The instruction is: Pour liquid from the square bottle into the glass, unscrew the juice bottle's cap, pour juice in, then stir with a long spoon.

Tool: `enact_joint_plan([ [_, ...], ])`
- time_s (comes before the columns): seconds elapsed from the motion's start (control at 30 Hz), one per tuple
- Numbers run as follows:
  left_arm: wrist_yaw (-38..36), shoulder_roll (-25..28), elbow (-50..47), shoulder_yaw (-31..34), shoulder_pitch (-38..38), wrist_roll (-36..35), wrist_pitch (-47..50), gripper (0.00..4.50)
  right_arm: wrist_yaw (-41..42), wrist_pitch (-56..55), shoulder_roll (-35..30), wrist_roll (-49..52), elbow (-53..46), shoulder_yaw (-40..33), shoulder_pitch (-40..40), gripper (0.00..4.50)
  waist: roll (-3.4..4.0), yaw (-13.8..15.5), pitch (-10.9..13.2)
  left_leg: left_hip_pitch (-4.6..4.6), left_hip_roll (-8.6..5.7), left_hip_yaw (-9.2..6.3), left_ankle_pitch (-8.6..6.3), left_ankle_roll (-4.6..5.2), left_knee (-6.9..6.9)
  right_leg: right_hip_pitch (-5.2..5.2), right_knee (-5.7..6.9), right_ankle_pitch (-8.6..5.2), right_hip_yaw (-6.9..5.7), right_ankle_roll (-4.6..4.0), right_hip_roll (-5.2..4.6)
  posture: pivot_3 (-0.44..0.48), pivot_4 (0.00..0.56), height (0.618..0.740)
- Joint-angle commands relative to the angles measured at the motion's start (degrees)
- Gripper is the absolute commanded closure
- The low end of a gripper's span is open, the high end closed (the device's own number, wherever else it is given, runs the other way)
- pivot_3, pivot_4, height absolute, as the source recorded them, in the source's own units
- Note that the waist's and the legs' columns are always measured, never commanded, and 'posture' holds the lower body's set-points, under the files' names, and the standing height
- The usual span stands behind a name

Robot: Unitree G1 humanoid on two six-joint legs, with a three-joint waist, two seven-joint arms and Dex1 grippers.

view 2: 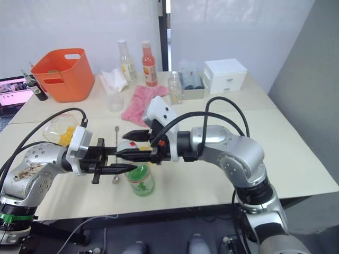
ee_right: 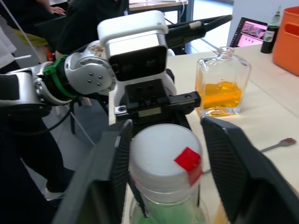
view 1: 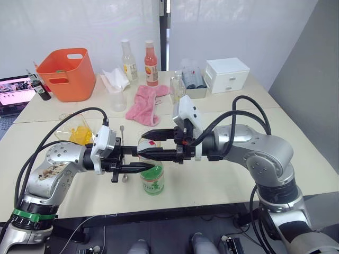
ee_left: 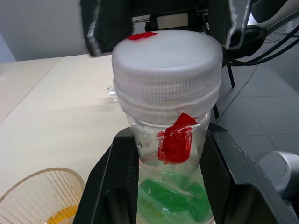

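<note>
— Looking at the table, how far had we come?

— We judged we were at the unscrewing step. The juice bottle [view 1: 152, 179] stood upright near the front edge of the table [view 1: 222, 180], and the cap [ee_left: 167, 58] was on it, not yet off. Our left gripper [view 1: 142, 168] was clamped on the bottle's neck, just below the cap. Our right gripper [view 1: 150, 144] had its fingers apart, one on each side of the cap, not yet pressing it.

— And the first pour?

— The glass [ee_left: 42, 198] beside the bottle had some orange liquid at the bottom, so we took that pour as done. Juice and stirring were left.

— What stood around?

— The long spoon [view 2: 116, 153] lay flat on the table just behind our left gripper. The square bottle [ee_right: 222, 83] stood near, with the glass. Farther back were an orange basket [view 1: 68, 73] and a pink cloth [view 1: 144, 105], well apart from our work.
</note>
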Motion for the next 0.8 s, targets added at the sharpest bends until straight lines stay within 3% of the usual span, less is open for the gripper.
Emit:
enact_joint_plan([
  [0.03, 0.46, 0.29, -0.86, -1.42, 1.16, 2.27, 0.83, 3.1, -0.08, 0.07, 0.1, 0.2, -0.89, 0.23, -0.25, 3.51, -0.01, 0.03, 0.0, 0.04, 0.0, 0.0, 0.0, 0.0, 0.0, 0.03, -0.01, 0.0, 0.0, 0.0, 0.0, 0.0, 0.15, 0.739],
  [0.13, 0.74, 0.37, -1.13, -1.39, 1.16, 2.22, 1.06, 3.1, 0.37, -0.11, 0.05, 0.03, -0.37, 0.36, -0.48, 4.46, 0.0, 0.02, -0.01, 0.05, 0.0, 0.0, 0.0, 0.0, 0.0, 0.03, -0.01, 0.0, 0.0, 0.01, 0.0, 0.0, 0.15, 0.739],
  [0.33, 1.14, 0.53, -1.42, -1.41, 1.21, 2.13, 1.36, 3.1, 1.61, -0.67, 0.1, 0.26, 0.44, -0.19, -1.12, 4.46, -0.01, 0.09, -0.01, 0.04, 0.0, 0.0, 0.0, 0.0, 0.0, 0.03, -0.01, 0.0, 0.0, 0.0, 0.0, 0.0, 0.15, 0.739],
  [0.57, 1.18, 0.73, -1.6, -1.06, 1.57, 2.13, 1.48, 3.1, 3.57, -1.19, -1.46, 0.32, -1.1, -0.42, -1.5, 2.32, -0.01, 0.15, -0.01, 0.03, 0.0, 0.0, 0.0, 0.0, 0.0, 0.03, -0.02, -0.01, 0.0, 0.01, 0.0, 0.0, 0.15, 0.739],
  [0.8, 0.55, 0.58, -0.69, -0.89, 1.88, 2.53, 0.67, 3.1, 3.37, -0.9, -2.47, -0.69, -1.15, 0.42, -1.18, 2.32, -0.01, 0.13, 0.0, 0.02, 0.0, 0.0, 0.0, 0.0, 0.0, 0.02, -0.03, -0.01, 0.0, 0.01, 0.0, 0.0, 0.15, 0.739],
])
